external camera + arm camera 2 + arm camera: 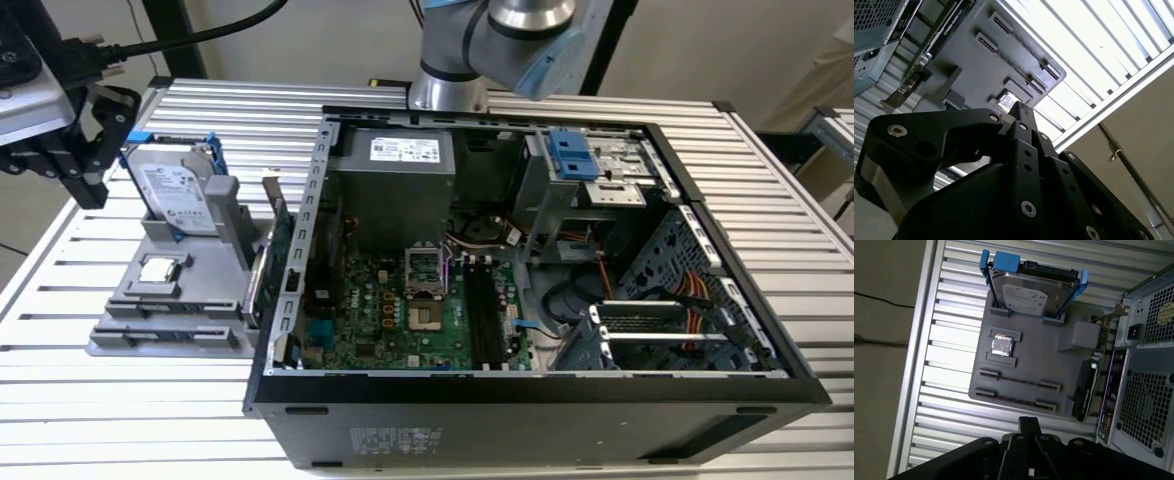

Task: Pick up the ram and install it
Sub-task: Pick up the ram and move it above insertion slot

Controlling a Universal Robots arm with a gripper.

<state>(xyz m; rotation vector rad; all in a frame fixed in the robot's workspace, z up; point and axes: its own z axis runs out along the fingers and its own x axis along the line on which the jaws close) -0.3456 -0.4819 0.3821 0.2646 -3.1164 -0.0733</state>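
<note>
Exterior view: the tray (134, 335) lay left, the case (534, 400) centre-right; on the tray the drive (174, 195) stood behind the chip (159, 269); the gripper (91, 185) hung upper left.

Count: case (534, 420) 1; tray (1039, 360) 1; hard drive (1029, 292) 1; CPU chip (1002, 345) 1; card (1085, 390) 1; gripper (1028, 421) 1; long slots (1049, 386) on tray 2.

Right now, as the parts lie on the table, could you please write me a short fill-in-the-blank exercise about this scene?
1. The hard drive stands upright in a clip of ___ colour.
2. The square silver chip lies on a holder of ___ colour.
3. In the exterior view, the gripper hangs on the view's ___ side of the computer case.
Missing words: blue; gray; left.
</note>
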